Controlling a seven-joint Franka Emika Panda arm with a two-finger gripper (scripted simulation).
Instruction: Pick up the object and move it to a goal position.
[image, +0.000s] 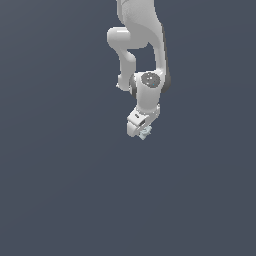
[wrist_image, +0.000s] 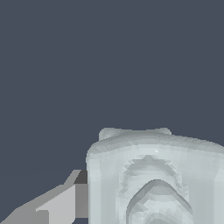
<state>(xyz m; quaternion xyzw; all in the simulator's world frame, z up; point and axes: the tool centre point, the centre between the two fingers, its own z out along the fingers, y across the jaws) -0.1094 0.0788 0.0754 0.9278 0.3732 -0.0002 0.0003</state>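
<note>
I see jaws (image: 143, 131) clenched on object (image: 145, 133): pale grey-blue piece sits at jaw tips, partly hidden by them in exterior view. Wrist view: object (wrist_image: 153, 175) fills lower frame close to camera, rounded raised ridges on its face, one grey finger (wrist_image: 61, 203) against its side. White arm (image: 142, 45) descends from top of exterior view. Plain dark grey-blue bench (image: 60, 190) all round.

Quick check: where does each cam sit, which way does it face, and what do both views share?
Exterior view: off the arm, facing the arm on a plain dark ground; gripper at its tip.
Wrist view: on the wrist, close on the pale object; one finger shows beside it.
Shared: the object at the jaws, and the dark ground.
</note>
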